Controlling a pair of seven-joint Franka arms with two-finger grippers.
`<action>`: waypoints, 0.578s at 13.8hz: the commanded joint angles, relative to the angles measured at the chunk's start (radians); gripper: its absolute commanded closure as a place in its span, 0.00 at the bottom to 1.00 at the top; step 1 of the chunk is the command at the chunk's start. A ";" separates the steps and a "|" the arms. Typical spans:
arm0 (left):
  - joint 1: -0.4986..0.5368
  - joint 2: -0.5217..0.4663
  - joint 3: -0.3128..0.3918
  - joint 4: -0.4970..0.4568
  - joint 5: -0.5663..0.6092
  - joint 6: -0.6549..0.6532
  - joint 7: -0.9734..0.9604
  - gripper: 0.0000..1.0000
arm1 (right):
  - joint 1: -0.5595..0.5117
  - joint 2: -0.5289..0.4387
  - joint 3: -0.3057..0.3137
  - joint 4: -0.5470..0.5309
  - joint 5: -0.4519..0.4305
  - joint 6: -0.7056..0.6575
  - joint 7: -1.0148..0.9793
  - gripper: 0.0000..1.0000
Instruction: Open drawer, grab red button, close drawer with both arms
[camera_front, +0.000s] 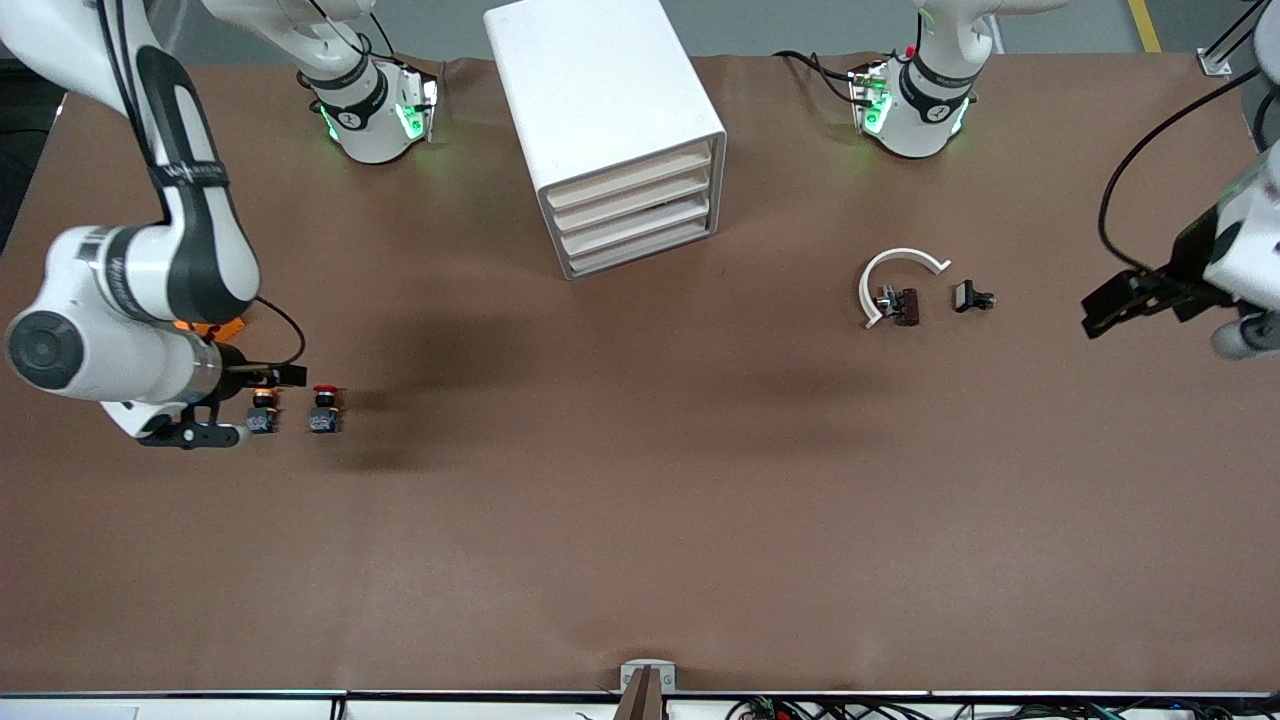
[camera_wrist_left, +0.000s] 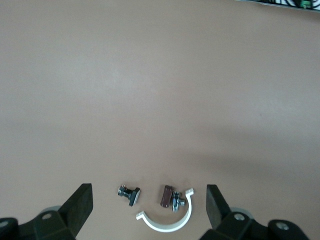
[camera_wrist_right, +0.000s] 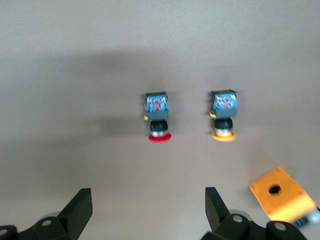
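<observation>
The red-capped button (camera_front: 325, 408) lies on the brown table toward the right arm's end, beside a yellow-capped button (camera_front: 263, 410). It also shows in the right wrist view (camera_wrist_right: 158, 117). My right gripper (camera_front: 256, 404) hangs open and empty well above the table near the two buttons, its open jaws showing in the right wrist view (camera_wrist_right: 148, 206). The white drawer cabinet (camera_front: 610, 120) stands between the arm bases, with its several drawers (camera_front: 635, 212) all shut. My left gripper (camera_front: 1105, 305) is open and empty in the air at the left arm's end of the table (camera_wrist_left: 149, 201).
An orange box with a hole (camera_wrist_right: 282, 196) lies beside the yellow button (camera_wrist_right: 223, 112), mostly hidden under the right arm in the front view (camera_front: 215, 327). A white curved piece (camera_front: 900, 262) and small black parts (camera_front: 972, 297) lie near the left gripper (camera_wrist_left: 167, 223).
</observation>
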 joint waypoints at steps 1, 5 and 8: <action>-0.024 -0.106 0.020 -0.083 -0.022 -0.040 0.014 0.00 | -0.017 0.002 0.009 0.147 -0.032 -0.161 0.013 0.00; -0.029 -0.144 0.031 -0.111 -0.022 -0.054 0.014 0.00 | -0.019 -0.051 0.011 0.255 -0.043 -0.299 0.003 0.00; -0.058 -0.187 0.034 -0.175 -0.020 -0.044 0.014 0.00 | -0.013 -0.117 0.014 0.257 -0.041 -0.347 0.004 0.00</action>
